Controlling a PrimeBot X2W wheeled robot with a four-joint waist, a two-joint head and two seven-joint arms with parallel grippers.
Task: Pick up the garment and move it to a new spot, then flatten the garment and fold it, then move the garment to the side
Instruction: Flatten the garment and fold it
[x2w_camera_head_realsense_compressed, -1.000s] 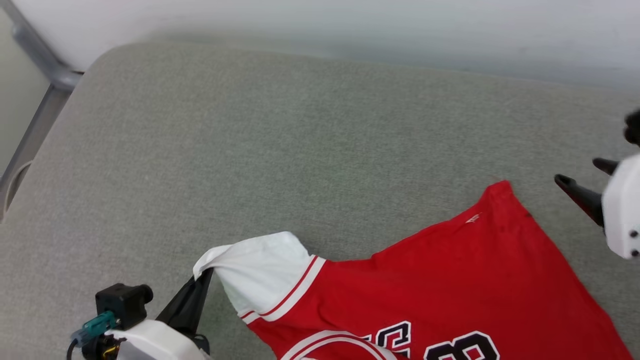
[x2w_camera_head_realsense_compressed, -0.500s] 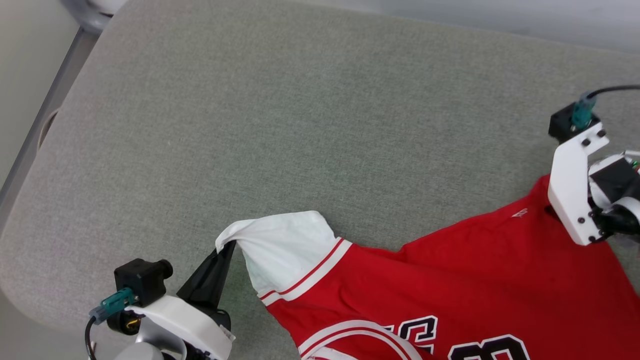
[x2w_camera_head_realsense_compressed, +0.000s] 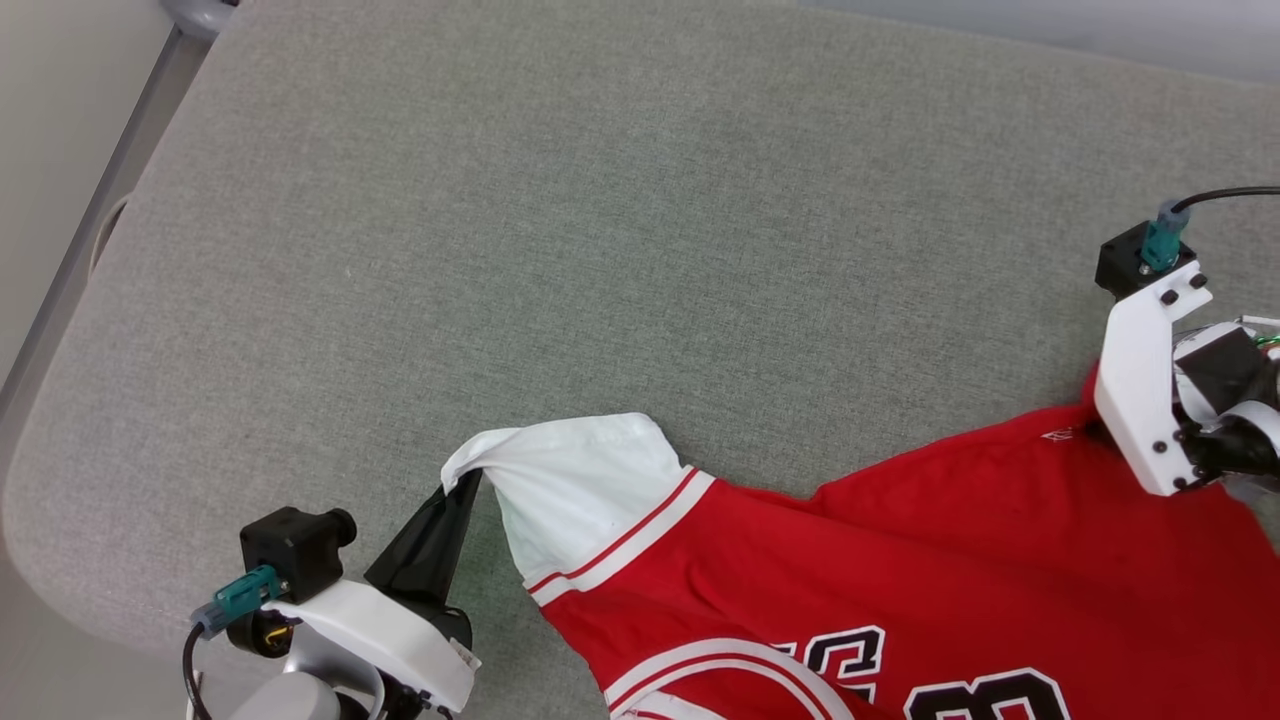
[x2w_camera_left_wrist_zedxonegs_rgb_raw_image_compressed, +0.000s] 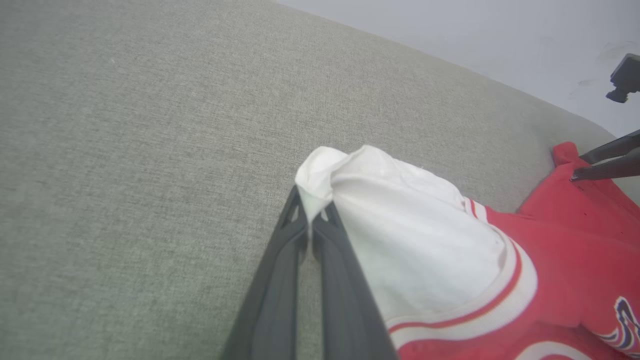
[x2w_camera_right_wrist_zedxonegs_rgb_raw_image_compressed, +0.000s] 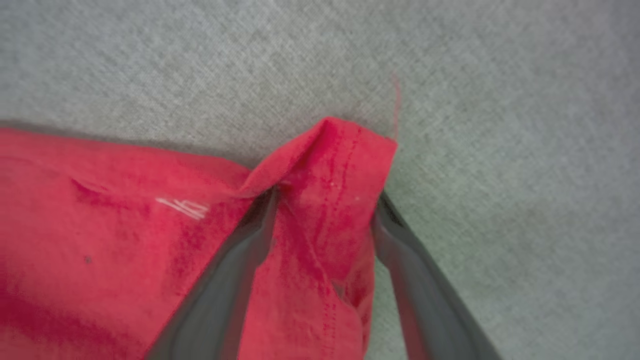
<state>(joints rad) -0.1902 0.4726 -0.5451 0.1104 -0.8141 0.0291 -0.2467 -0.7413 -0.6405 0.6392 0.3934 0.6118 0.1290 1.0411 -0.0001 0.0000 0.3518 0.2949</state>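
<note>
My left gripper (x2w_camera_left_wrist_zedxonegs_rgb_raw_image_compressed: 311, 212) clamped the garment's (x2w_camera_head_realsense_compressed: 900, 560) sleeve (x2w_camera_head_realsense_compressed: 570, 480); my right gripper (x2w_camera_right_wrist_zedxonegs_rgb_raw_image_compressed: 327, 196), open astride the hem (x2w_camera_right_wrist_zedxonegs_rgb_raw_image_compressed: 350, 145), needed a deep bite.

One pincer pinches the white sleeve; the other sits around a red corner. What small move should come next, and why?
Probably close the right pincer on that corner of the red short-sleeved jersey T-shirt: its dark fingers stand apart either side of it, while the left pincer is shut on the white sleeve end.
</note>
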